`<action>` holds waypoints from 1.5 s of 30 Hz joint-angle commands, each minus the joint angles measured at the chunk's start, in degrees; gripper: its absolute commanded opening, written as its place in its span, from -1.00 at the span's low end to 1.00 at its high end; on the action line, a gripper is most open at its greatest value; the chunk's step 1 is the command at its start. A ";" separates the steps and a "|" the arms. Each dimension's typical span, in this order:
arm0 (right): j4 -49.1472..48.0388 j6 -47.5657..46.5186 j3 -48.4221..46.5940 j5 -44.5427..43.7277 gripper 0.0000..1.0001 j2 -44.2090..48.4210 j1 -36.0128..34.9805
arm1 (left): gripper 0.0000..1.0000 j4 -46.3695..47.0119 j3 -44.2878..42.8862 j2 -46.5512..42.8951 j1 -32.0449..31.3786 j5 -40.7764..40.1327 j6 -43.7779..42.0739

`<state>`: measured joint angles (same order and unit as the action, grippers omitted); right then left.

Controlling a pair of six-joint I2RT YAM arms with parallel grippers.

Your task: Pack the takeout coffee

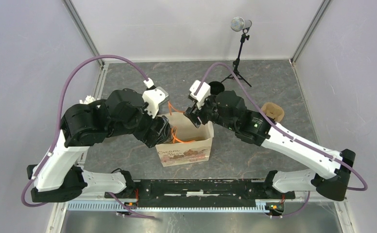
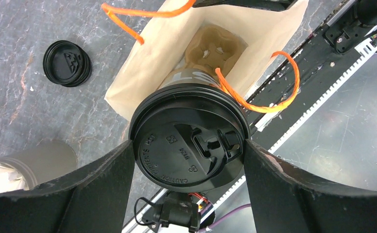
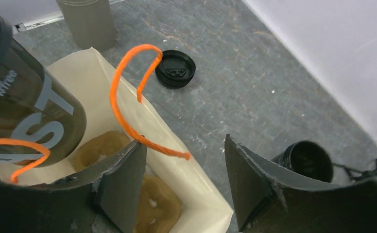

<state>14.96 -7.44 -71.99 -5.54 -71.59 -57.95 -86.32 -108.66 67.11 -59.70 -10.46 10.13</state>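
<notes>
My left gripper (image 2: 189, 151) is shut on a takeout coffee cup (image 2: 177, 124) with a black lid, gripping the lid's rim. It holds the cup tilted over the mouth of the beige paper bag (image 2: 138, 82). The same cup, dark with white lettering, shows in the right wrist view (image 3: 31, 114), its base inside the bag. A brown pulp carrier (image 2: 215, 46) lies at the bag's bottom. My right gripper (image 3: 184, 187) is open and astride the bag's corner (image 3: 203, 204), one finger inside and one outside. From above, both grippers (image 1: 166, 130) (image 1: 194, 115) are at the bag (image 1: 186, 150).
A loose black lid (image 3: 176, 69) lies on the table beyond the bag. An open black cup without a lid (image 3: 308, 161) stands by my right gripper. A grey cup (image 3: 87, 19) stands further off. A second brown carrier piece (image 1: 272, 111) and a microphone tripod (image 1: 240, 58) are at the back right.
</notes>
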 commanded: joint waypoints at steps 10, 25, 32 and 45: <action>-10.39 24.85 12.92 -3.20 0.96 18.08 1.24 | 0.33 5.14 2.01 -1.29 0.02 -0.22 -5.41; 31.03 29.69 -15.93 -11.08 0.15 -0.31 2.49 | 0.31 -0.91 -1.64 1.66 0.03 3.22 -7.27; 32.66 29.99 -13.36 -8.00 0.23 -1.74 2.49 | 0.31 -2.13 -1.78 2.35 0.07 3.50 -7.75; 30.70 33.03 -12.61 -8.39 0.00 -6.02 4.07 | 0.31 -1.04 -2.11 3.02 0.08 1.65 -8.64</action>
<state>46.11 24.08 -83.85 -13.76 -76.64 -54.43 -88.23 -109.19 69.60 -59.70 -8.86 4.75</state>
